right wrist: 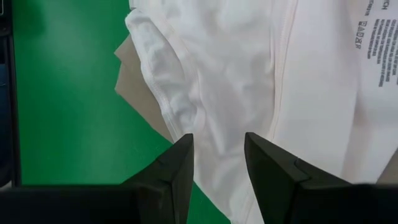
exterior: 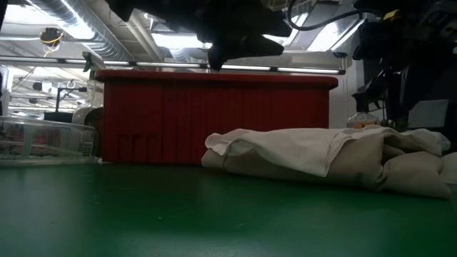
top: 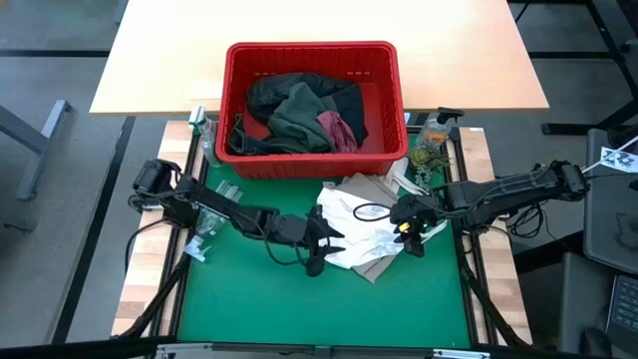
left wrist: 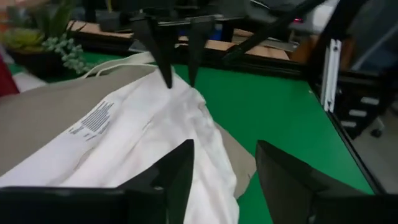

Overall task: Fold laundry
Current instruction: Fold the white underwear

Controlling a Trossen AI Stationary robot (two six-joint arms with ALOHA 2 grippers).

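On the green mat in the high view, a cream and tan garment (top: pixel 364 227) lies crumpled in front of the red basket (top: pixel 313 165) holding dark clothes (top: pixel 299 115), with the left gripper (top: pixel 321 239) and right gripper (top: pixel 409 225) at its opposite edges; low view: soft, limp folds, likely light, best pinched at a hem; left wrist view: fingers (left wrist: pixel 177 171) parted beside the cloth, holding nothing; right wrist view: fingers (right wrist: pixel 180 165) parted above white fabric, gripping nothing visible
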